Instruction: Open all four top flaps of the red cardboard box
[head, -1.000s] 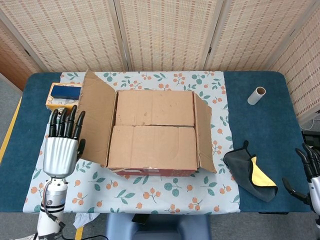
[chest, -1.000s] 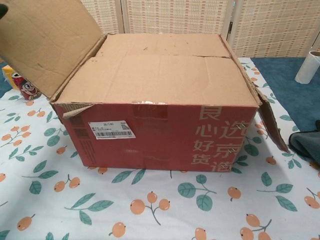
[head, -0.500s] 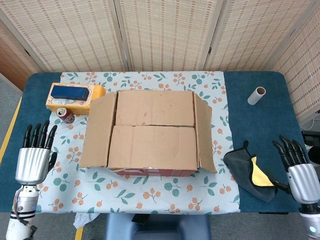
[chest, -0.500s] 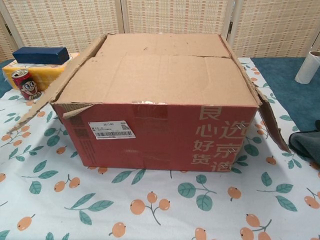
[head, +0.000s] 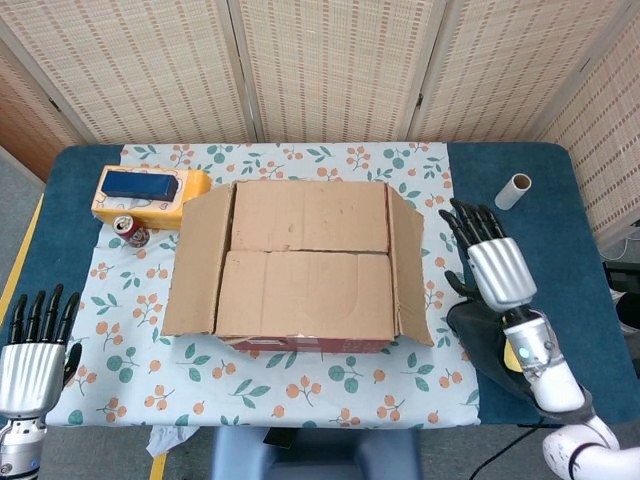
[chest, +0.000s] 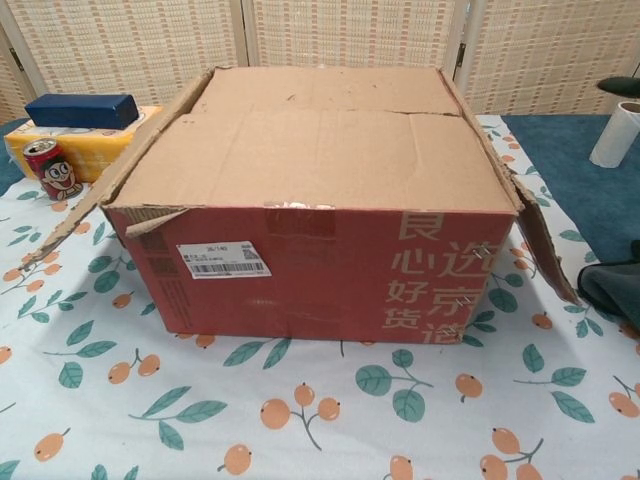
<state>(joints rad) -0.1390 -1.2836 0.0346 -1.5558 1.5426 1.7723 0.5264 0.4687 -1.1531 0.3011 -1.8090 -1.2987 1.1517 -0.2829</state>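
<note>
A floral tablecloth (head: 300, 385) is being shown spread over a blue table (head: 540, 190). At far left, a dark blue box (head: 133, 183) is lying on a yellow box (head: 190, 187), with a red can (head: 130, 230) just beside. A cardboard tube (head: 514, 190) is standing at right; a grey-and-yellow cloth (head: 485, 345) is lying nearer.

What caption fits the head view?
Red box with side flaps out, two centre flaps closed; right hand beside its right flap, left hand low at table's edge.
</note>
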